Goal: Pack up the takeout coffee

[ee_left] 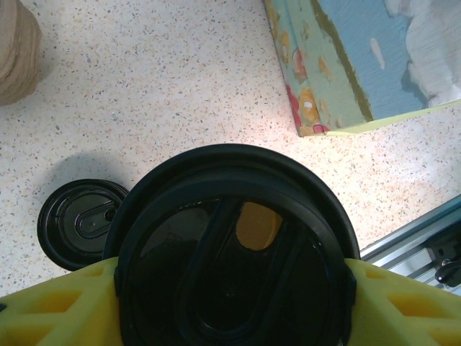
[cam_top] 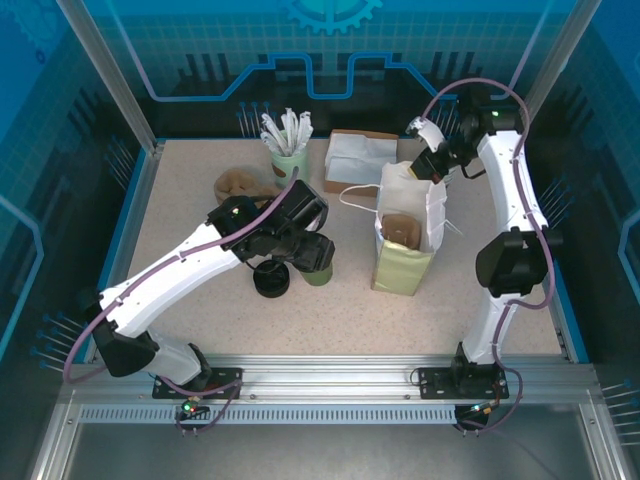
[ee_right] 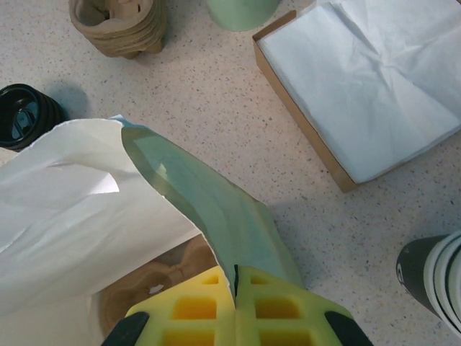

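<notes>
- The left gripper [ee_left: 230, 306] is clamping the takeout coffee [ee_left: 234, 245], with its yellow fingers [ee_left: 57, 306] pressing on either side of the cup just under the round black lid, at the bottom of the left wrist frame.
- In the top view the takeout coffee [cam_top: 318, 268] is sitting in that grip at the centre of the table [cam_top: 200, 320], left of the paper bag [cam_top: 403, 262] and apart from it.
- A stack of black lids [ee_left: 79, 222] is standing just beside the cup, at the left of the wrist frame.
- The right gripper [ee_right: 235, 306] is pinching the rim of the paper bag [ee_right: 108, 216], its yellow fingers [ee_right: 191, 310] closing together on the paper at the bottom centre of the right wrist frame.
- The bag is standing upright and open, showing a brown cup carrier [ee_right: 169, 277] lying inside it.
- A box of white napkins [ee_right: 374, 86] is lying at the upper right of that frame.
- A stack of brown cup carriers [ee_right: 119, 25] is resting at the upper left, with a green cup [ee_right: 241, 9] at the top edge between the two.
</notes>
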Robot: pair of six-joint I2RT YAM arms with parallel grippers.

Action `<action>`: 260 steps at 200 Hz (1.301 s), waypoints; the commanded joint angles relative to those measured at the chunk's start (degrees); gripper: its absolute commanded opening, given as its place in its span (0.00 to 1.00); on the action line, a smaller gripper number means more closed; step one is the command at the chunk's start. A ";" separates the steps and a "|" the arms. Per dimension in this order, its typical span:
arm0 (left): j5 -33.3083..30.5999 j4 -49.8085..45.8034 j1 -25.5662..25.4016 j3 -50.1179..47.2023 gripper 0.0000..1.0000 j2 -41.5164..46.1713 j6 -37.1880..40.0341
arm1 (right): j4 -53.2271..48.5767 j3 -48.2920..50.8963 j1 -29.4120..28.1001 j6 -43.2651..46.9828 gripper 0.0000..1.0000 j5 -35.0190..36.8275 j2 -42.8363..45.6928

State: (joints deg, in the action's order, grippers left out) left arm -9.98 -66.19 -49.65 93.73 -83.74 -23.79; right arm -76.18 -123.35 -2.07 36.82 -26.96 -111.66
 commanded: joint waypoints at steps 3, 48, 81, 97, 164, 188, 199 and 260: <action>1.10 -1.13 0.41 2.04 0.63 2.56 0.83 | 1.18 0.66 -2.97 -4.20 0.00 1.26 2.96; 0.27 -1.62 0.39 3.04 0.63 4.75 1.35 | 5.09 3.75 -6.32 -16.19 0.00 7.43 6.44; -0.71 -1.79 0.41 3.97 0.63 6.35 1.60 | 10.46 6.96 -7.98 -28.24 0.00 8.30 9.95; -1.09 -2.44 0.47 4.84 0.63 6.82 1.77 | 12.70 8.64 -9.37 -33.27 0.00 10.26 11.48; -1.51 -4.64 0.38 9.08 0.63 7.83 2.49 | 10.74 9.95 -14.70 -47.80 0.00 14.90 10.49; -1.69 -4.90 0.39 10.96 0.63 8.32 2.86 | 11.72 10.80 -15.66 -53.42 0.00 15.75 11.28; -1.80 -4.91 0.43 11.75 0.63 8.50 3.04 | 11.93 11.02 -15.91 -56.09 0.00 16.23 11.71; -1.45 -3.70 0.42 16.80 0.64 7.69 4.23 | 13.59 13.88 -18.35 -65.06 0.00 16.12 14.67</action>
State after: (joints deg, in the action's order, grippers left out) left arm -10.87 -70.22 -49.65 107.20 -76.40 -21.82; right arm -64.18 -110.89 -18.17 -22.96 -10.85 -100.03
